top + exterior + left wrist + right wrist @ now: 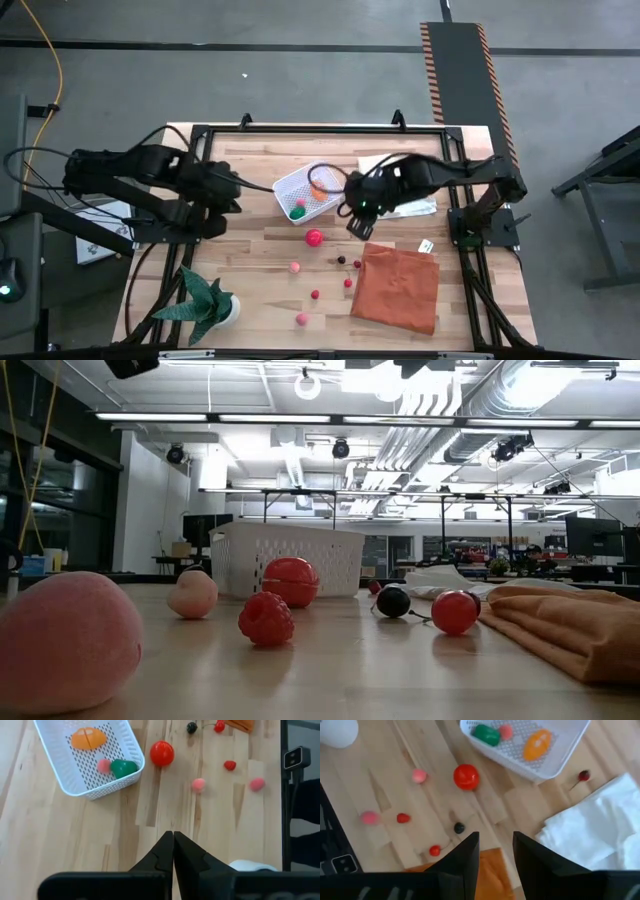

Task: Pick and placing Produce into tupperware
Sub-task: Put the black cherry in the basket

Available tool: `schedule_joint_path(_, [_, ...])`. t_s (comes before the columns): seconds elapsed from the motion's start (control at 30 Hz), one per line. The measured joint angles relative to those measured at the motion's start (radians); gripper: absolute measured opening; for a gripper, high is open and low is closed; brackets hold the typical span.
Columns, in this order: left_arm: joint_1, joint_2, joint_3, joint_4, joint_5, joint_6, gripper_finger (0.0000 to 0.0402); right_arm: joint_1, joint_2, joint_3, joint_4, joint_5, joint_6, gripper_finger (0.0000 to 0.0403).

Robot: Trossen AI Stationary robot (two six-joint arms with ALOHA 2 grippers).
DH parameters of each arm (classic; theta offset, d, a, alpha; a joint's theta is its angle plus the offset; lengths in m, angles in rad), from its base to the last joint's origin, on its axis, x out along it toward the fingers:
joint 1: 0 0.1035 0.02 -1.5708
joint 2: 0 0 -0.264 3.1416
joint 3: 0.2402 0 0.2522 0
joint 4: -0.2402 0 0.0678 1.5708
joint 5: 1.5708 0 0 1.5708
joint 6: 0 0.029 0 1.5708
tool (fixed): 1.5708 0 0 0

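Observation:
The tupperware (303, 192), a white perforated tub, rests on the table and holds an orange piece (88, 738), a green piece (123, 768) and a pink ball (103, 765). More produce lies loose on the wood: a big red ball (314, 238), several small red and pink balls (295, 267) and a dark one (459, 827). My left gripper (173, 851) is shut and empty, in the air left of the tub. My right gripper (496, 851) hangs open and empty between the tub and the orange cloth (397, 287).
A white cloth (590, 830) lies right of the tub, with a small dark-red piece (584, 775) between them. A potted green plant (205, 305) stands at the near left. Bare wood shows left of the tub and along the near edge.

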Motion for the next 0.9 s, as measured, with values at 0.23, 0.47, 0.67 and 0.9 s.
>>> schedule_joint_path(0.23, [0.000,-0.061,0.000,-0.039,0.003,-0.013,0.0002,0.076,0.079,0.000,-0.001,-0.007,0.143,0.0108])
schedule_joint_path(0.47, [0.000,-0.115,0.000,-0.059,0.037,-0.032,0.0003,0.101,0.147,0.000,-0.003,-0.092,0.320,0.0108])
schedule_joint_path(0.67, [0.000,-0.132,0.000,-0.055,0.037,-0.030,0.0003,0.109,0.172,0.000,-0.003,-0.102,0.466,0.0108])
schedule_joint_path(0.9, [0.000,-0.132,0.000,-0.050,0.037,-0.007,0.0003,0.126,0.198,0.000,-0.003,-0.115,0.597,0.0108])
